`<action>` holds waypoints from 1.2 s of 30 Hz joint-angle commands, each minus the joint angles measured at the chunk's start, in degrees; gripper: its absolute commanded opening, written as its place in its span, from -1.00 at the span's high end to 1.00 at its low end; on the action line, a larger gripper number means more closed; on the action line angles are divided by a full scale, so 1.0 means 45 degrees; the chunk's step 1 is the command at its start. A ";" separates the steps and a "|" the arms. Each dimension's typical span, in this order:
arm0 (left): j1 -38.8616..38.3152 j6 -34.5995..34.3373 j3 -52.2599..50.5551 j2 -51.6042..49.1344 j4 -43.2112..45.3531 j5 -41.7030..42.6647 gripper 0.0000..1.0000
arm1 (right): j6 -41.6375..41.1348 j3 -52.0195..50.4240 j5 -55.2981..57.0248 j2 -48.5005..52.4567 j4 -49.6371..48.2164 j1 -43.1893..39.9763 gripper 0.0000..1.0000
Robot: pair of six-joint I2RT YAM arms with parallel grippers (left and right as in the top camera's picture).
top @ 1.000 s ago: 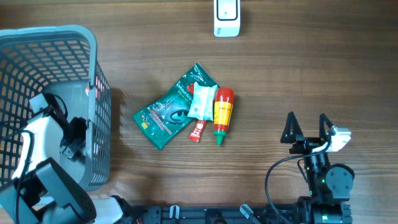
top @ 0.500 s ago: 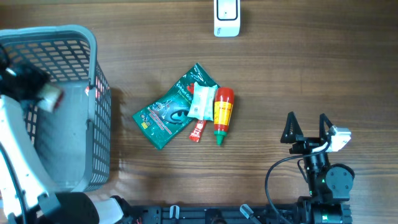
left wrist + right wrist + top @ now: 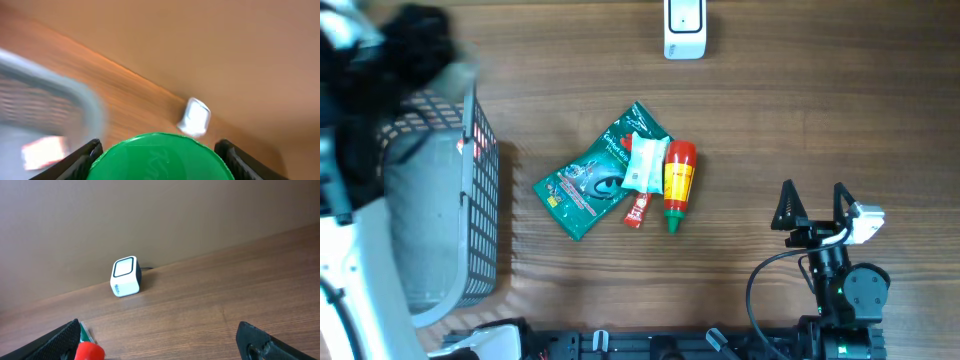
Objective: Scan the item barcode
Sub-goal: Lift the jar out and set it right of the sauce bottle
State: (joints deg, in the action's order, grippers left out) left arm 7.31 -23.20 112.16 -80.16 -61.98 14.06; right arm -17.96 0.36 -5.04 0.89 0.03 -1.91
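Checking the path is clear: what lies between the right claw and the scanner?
Only bare table between right claw and scanner, per the overhead view; the sauce bottle sits aside.

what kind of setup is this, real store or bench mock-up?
Looks like a mock checkout on a lab bench, not a store: a barcode scanner on a bare wooden table, a grey shopping basket, loose grocery packets, and a green item in the left gripper.
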 commanded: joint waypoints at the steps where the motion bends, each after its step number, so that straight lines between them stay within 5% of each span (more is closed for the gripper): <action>1: -0.2895 0.0107 0.0087 -0.0709 0.0277 -0.0554 -0.39 | -0.0058 -0.0015 0.0136 -0.0136 -0.0039 0.0053 -0.99; 9: -0.7597 0.0102 0.0087 -0.3915 0.1268 -0.1486 -0.39 | -0.0053 -0.0015 0.0136 -0.0136 -0.0039 0.0053 -0.99; 17: -1.0166 0.0107 0.0087 -0.8058 0.2438 -0.1477 -0.38 | -0.0058 -0.0015 0.0136 -0.0136 -0.0039 0.0053 -0.99; 33: -1.1322 -0.0612 0.0039 -1.1404 0.2317 -0.0889 -0.40 | -0.0058 -0.0015 0.0136 -0.0136 -0.0039 0.0053 -1.00; 36: -1.1448 -0.0612 0.0029 -1.1749 0.2341 -0.0418 -0.55 | -0.0053 -0.0015 0.0136 -0.0136 -0.0039 0.0053 -1.00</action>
State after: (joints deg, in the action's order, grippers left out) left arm -43.51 -24.86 112.03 -130.50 -51.42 8.86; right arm -17.96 0.36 -5.04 0.89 0.03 -1.91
